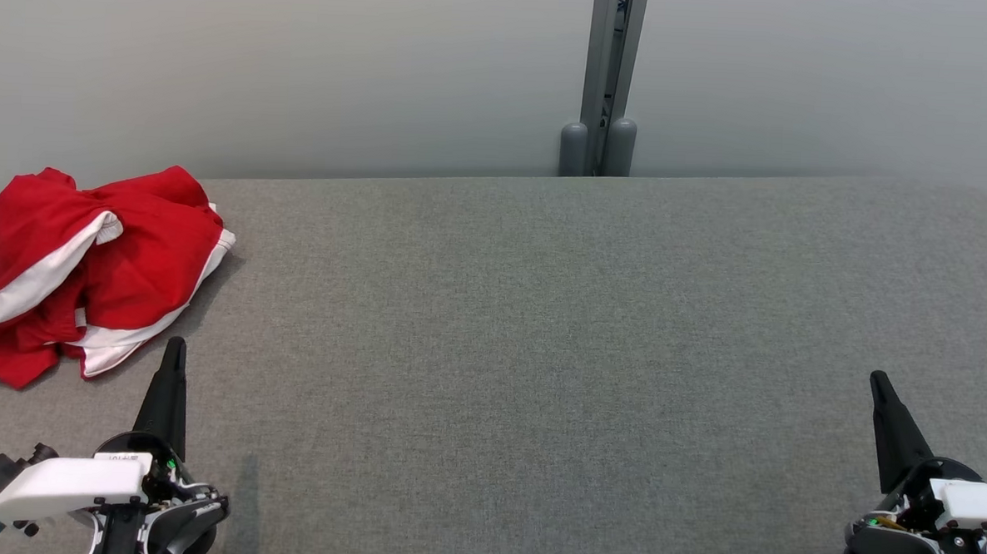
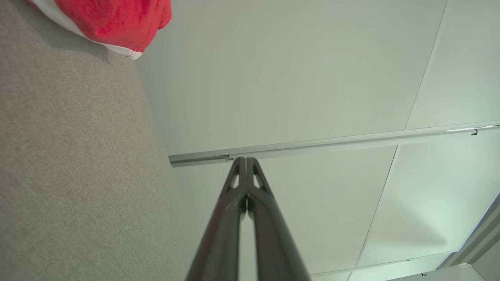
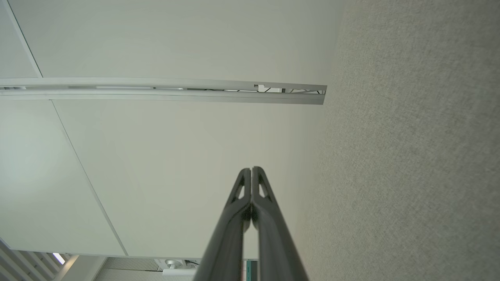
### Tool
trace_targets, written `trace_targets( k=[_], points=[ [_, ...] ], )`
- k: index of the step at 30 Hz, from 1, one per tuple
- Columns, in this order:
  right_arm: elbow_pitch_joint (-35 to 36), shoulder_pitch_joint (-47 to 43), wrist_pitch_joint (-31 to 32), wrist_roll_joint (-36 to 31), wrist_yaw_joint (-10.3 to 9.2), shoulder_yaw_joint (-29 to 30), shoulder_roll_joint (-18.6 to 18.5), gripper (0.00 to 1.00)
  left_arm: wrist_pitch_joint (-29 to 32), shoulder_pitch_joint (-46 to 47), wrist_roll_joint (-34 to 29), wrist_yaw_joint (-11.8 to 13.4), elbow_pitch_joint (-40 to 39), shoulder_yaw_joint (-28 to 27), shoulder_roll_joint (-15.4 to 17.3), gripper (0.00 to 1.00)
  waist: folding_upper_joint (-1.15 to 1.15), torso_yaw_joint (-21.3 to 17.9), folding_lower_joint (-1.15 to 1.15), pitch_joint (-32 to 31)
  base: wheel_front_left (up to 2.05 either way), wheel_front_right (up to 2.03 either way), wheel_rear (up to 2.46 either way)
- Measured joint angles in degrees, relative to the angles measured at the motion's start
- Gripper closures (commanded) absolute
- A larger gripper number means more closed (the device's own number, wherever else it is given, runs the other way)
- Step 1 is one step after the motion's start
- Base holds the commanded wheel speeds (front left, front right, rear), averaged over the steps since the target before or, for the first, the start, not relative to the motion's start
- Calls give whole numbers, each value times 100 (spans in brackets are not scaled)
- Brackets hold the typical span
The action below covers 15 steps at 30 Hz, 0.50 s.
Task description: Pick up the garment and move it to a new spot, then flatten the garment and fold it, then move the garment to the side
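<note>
- At table far left I see crumpled red/white garment.
- L gripper near it, fingers pressed together, empty.
- R gripper far right, also pressed together.

A wide grey fabric-covered table meets a pale, evenly lit panelled wall, split by a grey upright metal post.

your garment is soft matt cloth. the table has a grey woven cover, matt and slightly rough. the wall looks smooth and matt, the post dull metal. left gripper and right gripper: dark, smooth fingers with a faint sheen.
</note>
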<state>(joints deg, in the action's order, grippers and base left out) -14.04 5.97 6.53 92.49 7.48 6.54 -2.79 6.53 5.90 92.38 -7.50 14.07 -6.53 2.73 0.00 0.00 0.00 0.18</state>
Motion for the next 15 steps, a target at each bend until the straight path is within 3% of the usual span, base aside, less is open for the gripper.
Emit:
trace_targets(
  k=[15],
  points=[
    [0,0,0,0,0,0,0,100,0,0,0,0,0,0,0,100,0,0,0,0,0,0,0]
  ],
)
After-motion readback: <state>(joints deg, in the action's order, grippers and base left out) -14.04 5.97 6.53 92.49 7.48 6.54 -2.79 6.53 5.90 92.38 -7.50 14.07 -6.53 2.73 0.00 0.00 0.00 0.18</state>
